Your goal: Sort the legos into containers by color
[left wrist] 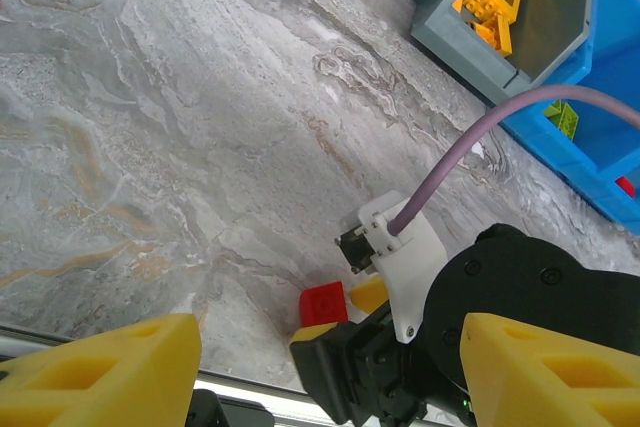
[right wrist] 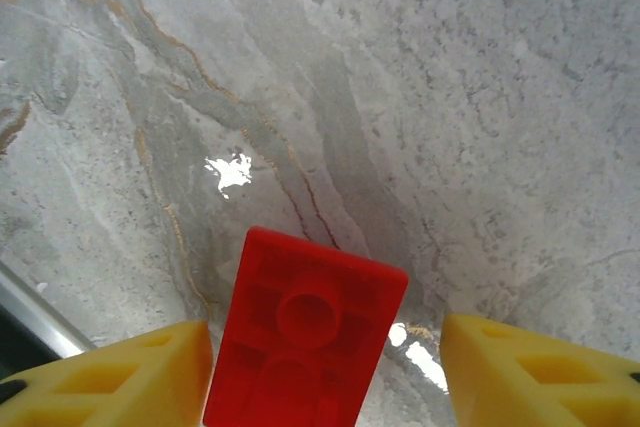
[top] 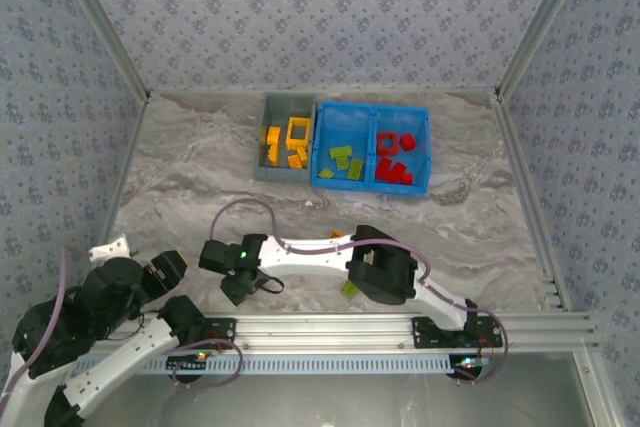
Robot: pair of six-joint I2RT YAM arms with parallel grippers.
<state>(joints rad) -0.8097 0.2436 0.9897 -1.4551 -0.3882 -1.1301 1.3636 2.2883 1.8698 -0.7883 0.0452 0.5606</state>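
While the right end effector gapes, a red lego shows its hollow underside.

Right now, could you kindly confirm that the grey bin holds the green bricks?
Not quite: the grey bin holds yellow bricks; the green bricks lie in the blue bin, as the top external view shows.

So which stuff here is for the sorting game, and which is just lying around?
For the job: red brick, yellow brick, green brick, grey bin, blue bin.
Just there: purple cable, metal rail, patterned walls.
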